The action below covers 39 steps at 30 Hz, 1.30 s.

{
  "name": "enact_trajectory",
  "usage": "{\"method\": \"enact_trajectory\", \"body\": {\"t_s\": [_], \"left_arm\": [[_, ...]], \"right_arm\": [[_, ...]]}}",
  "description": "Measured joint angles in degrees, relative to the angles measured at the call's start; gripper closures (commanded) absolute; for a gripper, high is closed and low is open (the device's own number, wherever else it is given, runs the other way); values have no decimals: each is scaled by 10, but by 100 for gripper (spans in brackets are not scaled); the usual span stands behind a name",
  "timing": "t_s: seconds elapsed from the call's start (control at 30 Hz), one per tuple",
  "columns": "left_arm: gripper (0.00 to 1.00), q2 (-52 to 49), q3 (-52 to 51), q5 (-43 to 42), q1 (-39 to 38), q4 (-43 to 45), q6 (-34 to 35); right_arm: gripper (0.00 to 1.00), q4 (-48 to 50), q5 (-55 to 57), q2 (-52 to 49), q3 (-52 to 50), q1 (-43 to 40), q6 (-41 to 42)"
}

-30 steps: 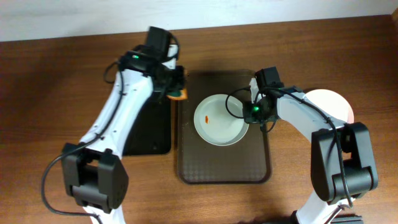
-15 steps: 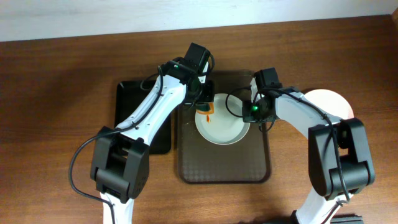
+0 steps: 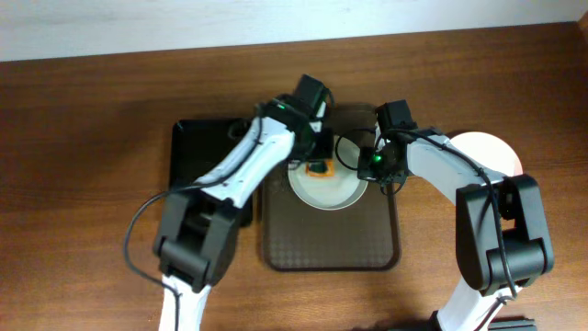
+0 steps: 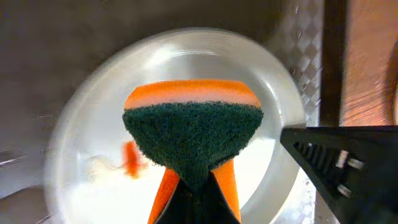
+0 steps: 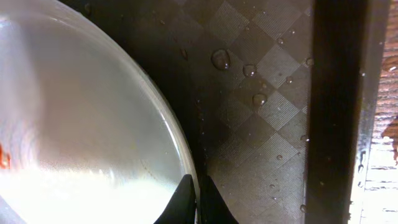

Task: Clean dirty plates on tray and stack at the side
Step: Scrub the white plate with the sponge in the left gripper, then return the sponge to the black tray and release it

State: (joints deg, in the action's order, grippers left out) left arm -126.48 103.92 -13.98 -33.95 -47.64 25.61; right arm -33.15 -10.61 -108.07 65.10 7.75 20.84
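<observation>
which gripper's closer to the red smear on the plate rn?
Left. The left gripper holds the sponge just beside the smear; the right gripper pinches the plate at its far rim.

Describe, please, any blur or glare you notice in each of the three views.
Overhead: sharp except for the blurred left arm, evenly lit. Left wrist: sponge crisp, while the plate behind it is blurred, its red smear soft. Right wrist: bright glare washes out the plate's lower surface; droplets on the tray are crisp.
</observation>
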Motion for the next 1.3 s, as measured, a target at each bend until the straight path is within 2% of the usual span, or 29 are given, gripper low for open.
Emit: {"method": "enact_trajectory", "body": {"t_s": [0.17,0.37,0.67,0.77,0.9,1.07,1.2,1.3], "left_arm": [[100,-49,2,-12,-17,-3,0],[100,-50,12,40,-11,-54,-10],[100,-53,26,274,-19,-85,-33],[100,-56,34,324,-28,-107,-37],[100,-70,90,358,-30,-188,-38],[100,-79,214,420,4,-325,-30],[100,-80,323,403,44,-442,-19],[100,-80,387,371,92,-485,-23]], "right_arm": [[96,-1,0,0,0,0,2],[96,-2,-1,0,0,0,2],[96,-11,-21,0,2,3,5],[96,-11,-31,0,2,7,8],[96,-14,-37,0,2,8,11],[96,-24,-19,0,2,2,11],[96,-26,-16,0,3,2,11],[96,-26,-14,0,3,2,12]]}}
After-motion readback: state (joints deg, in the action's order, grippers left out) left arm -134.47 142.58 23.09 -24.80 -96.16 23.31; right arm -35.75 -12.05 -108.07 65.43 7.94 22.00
